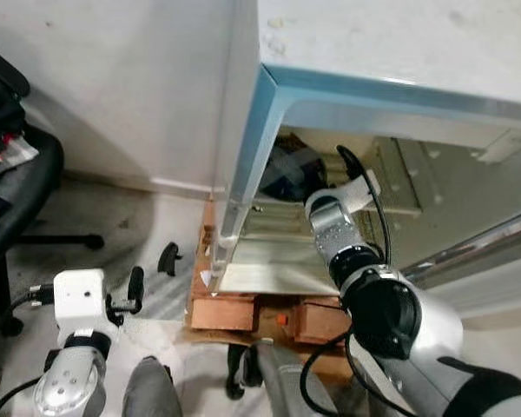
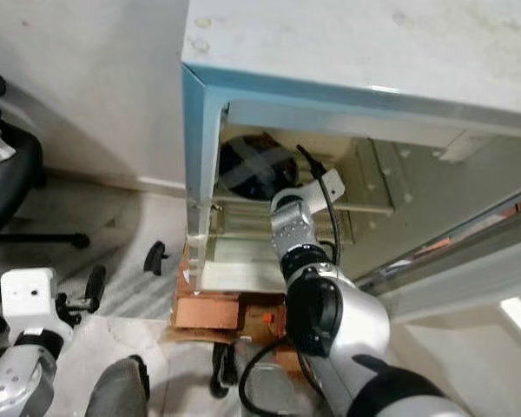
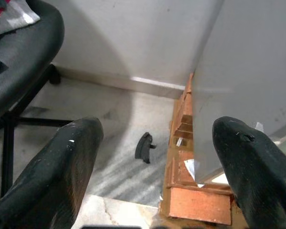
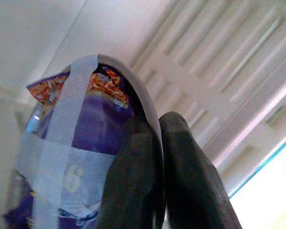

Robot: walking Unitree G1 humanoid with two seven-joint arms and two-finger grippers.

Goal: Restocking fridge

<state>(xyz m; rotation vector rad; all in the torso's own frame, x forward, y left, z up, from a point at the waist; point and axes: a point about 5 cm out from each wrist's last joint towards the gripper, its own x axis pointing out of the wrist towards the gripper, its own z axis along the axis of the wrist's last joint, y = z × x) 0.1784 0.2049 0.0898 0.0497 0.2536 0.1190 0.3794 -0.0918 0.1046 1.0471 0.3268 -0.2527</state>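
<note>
The small fridge (image 1: 347,52) stands open on a low wooden pallet (image 1: 230,311), its pale blue-edged top seen from above; the right arm reaches into the cavity, and the right gripper (image 4: 155,157) has its two black fingers pressed close together on the rim of a taped snack packet (image 4: 81,157); the packet is purple with an orange printed top, crossed by strips of pale tape, and sits at the back of the upper shelf, against the ribbed white inner wall (image 4: 214,76); from the head views it shows as a dark rounded bundle (image 2: 256,169) just behind the wrist, above a glass shelf (image 2: 243,252); the open door's edge (image 1: 469,252) runs along the robot's right side.

The left gripper (image 3: 157,167) hangs low outside the fridge, fingers spread wide with nothing between them; beyond it lies a small black plastic piece (image 3: 144,147) on the grey marbled floor (image 3: 109,162), near the pallet's corner; a black office chair (image 1: 13,195) with cloth heaped on its seat stands by the white wall (image 1: 122,78), well apart from the fridge.
</note>
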